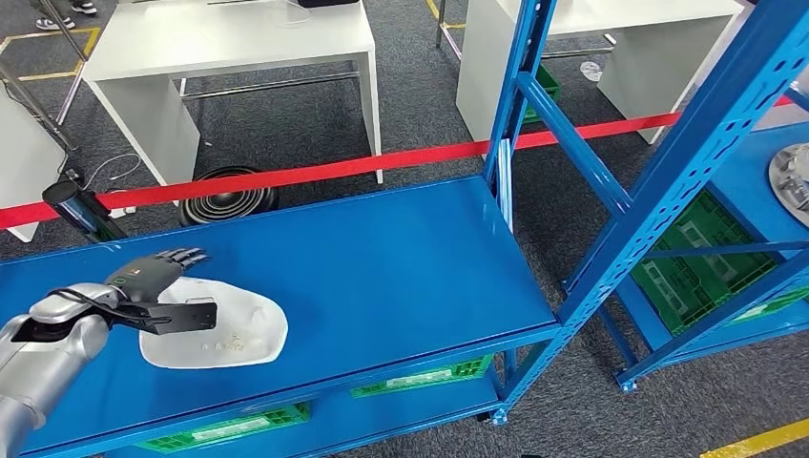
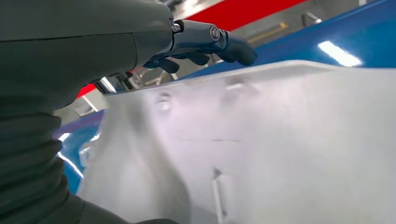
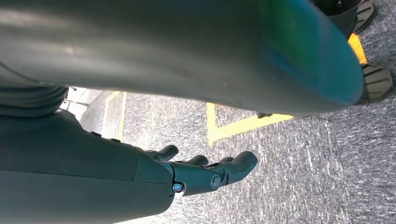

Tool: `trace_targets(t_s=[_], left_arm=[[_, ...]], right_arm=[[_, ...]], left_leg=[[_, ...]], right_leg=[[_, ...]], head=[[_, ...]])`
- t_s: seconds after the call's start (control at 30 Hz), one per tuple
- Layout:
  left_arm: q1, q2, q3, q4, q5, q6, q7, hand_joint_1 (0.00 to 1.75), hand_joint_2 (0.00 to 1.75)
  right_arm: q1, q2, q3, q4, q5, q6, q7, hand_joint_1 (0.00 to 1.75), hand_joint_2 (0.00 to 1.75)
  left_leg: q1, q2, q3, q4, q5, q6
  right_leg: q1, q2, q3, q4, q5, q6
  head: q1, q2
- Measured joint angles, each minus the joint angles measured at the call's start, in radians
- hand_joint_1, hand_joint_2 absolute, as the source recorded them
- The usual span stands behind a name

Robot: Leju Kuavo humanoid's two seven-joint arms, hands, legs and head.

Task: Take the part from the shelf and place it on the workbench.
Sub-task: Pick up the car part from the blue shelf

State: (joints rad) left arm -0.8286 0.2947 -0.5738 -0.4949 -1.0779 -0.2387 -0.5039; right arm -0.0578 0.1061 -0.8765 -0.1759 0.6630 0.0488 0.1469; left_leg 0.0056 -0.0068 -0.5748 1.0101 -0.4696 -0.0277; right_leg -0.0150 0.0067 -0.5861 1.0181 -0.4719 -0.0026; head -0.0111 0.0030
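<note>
White plastic part (image 1: 224, 329) lies flat on the blue shelf (image 1: 382, 258), near its front-left corner. Left robot hand (image 1: 153, 274) rests over its rear edge, fingers spread, no grip yet. Get the thumb under the rim and close firmly before lifting; it's wide and likely to tip. Right robot hand (image 3: 205, 172) hangs spread, empty.

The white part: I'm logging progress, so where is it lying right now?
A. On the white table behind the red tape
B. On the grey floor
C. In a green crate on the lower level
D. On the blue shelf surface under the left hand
D: the white part lies flat on the blue shelf surface, with the left hand over its rear edge.
</note>
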Motion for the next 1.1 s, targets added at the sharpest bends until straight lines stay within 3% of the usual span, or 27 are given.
trace_targets(t_s=[0.2,0.33,0.53,1.1], left_arm=[[-0.015,-0.004,-0.018,0.017,0.008,-0.022,-0.010,0.05,1.75],[-0.021,-0.004,-0.025,0.024,0.010,-0.027,-0.014,1.71,1.75],[-0.035,-0.002,-0.045,0.027,0.046,-0.066,-0.043,1.75,1.75],[-0.041,0.076,-0.118,-0.010,0.169,-0.057,-0.041,1.75,1.75]], right_arm=[[0.000,0.001,-0.003,0.000,0.000,0.000,0.000,0.00,0.00],[0.000,0.002,-0.008,0.000,0.000,0.000,0.000,0.00,0.00],[0.000,0.004,-0.010,0.000,0.005,0.001,0.000,0.00,0.00],[0.001,0.006,-0.010,0.000,0.038,0.002,0.000,0.00,0.00]], left_leg=[[0.000,0.000,0.000,0.000,0.000,0.000],[0.000,0.000,0.000,0.000,0.000,0.000],[0.000,0.000,0.000,0.000,0.000,0.000],[0.000,-0.001,0.000,0.000,0.000,0.000]], right_leg=[[0.000,0.000,0.000,0.000,0.000,0.000],[0.000,0.000,0.000,0.000,0.000,0.000],[0.000,0.000,0.000,0.000,0.000,0.000],[0.000,0.000,0.001,0.000,0.000,0.000]], head=[[0.000,0.000],[0.000,0.000],[0.000,0.000],[0.000,0.000]])
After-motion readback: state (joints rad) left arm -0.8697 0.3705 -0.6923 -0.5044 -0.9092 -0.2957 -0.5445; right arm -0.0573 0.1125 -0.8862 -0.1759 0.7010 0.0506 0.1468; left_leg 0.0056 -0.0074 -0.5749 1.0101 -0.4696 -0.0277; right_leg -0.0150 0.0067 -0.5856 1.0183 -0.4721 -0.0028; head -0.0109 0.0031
